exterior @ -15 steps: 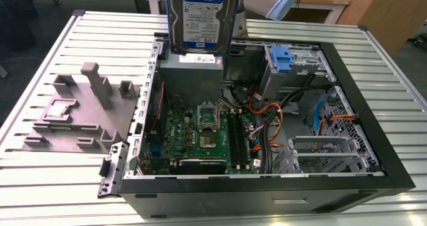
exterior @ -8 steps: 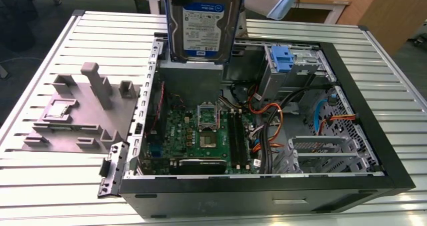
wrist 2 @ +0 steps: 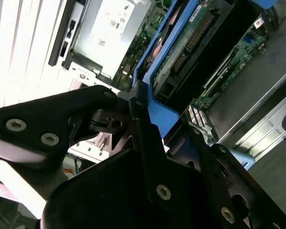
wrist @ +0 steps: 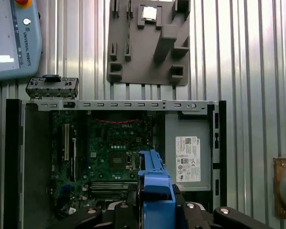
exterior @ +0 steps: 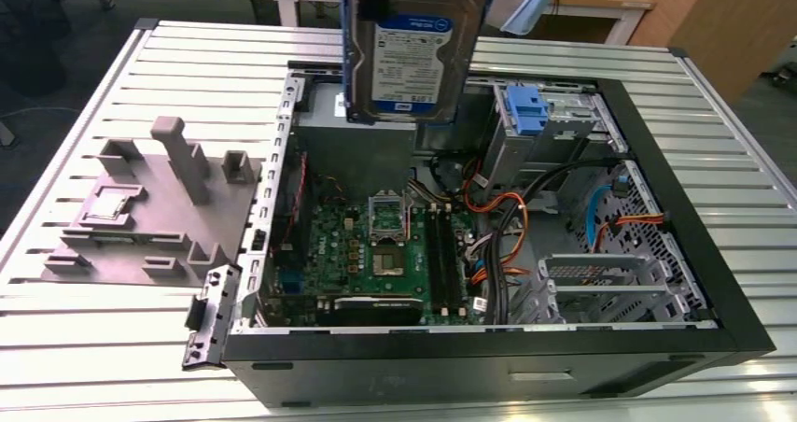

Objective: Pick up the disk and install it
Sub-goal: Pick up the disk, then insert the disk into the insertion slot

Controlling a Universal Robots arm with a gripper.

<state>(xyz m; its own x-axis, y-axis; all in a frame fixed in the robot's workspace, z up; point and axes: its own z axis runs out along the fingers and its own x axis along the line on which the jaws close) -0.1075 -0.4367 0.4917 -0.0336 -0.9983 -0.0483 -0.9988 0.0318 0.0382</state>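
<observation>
The disk (exterior: pixel 412 53) is up in the air at the top centre of the exterior view. It hangs on edge with its label facing the camera, right above the open case (exterior: pixel 498 352) on the table (exterior: pixel 100 347). In the first wrist view the pincer (wrist: pixel 156 202) is clamped on its blue carrier frame (sensible, since that keeps the grip off the drive body). My guess is the on-edge hold suits the bay beside the blue bracket (exterior: pixel 529 114).
</observation>
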